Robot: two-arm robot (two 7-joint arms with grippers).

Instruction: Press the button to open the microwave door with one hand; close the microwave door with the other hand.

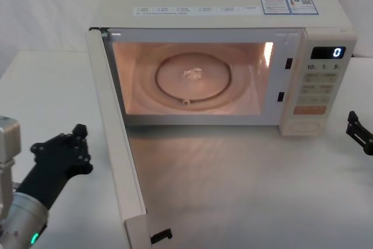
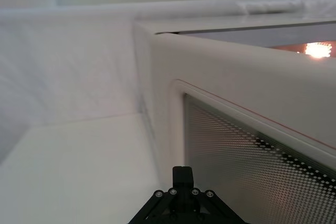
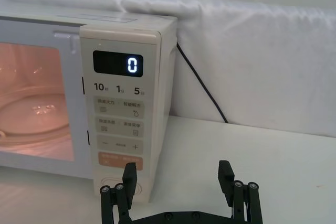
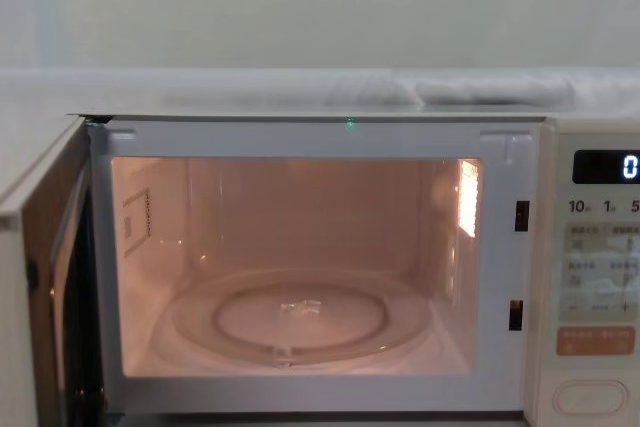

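Note:
The microwave door (image 1: 114,139) stands swung wide open toward me on its left hinge, and the lit cavity (image 1: 189,74) with its glass turntable shows behind it. My left gripper (image 1: 80,133) is shut and hangs in the air just outside the door, a short gap from it. In the left wrist view its fingers (image 2: 182,174) point at the door's outer face (image 2: 237,94) near the meshed window. The wide cream button (image 1: 306,125) lies at the foot of the control panel. My right gripper (image 3: 177,178) is open, drawn back to the right of the panel, holding nothing.
The display (image 3: 133,65) reads 0. An orange key (image 4: 595,339) sits just above the button (image 4: 590,397). A black power cord (image 3: 202,85) runs down the white backdrop behind the microwave. White tabletop lies in front of the cavity and on both sides.

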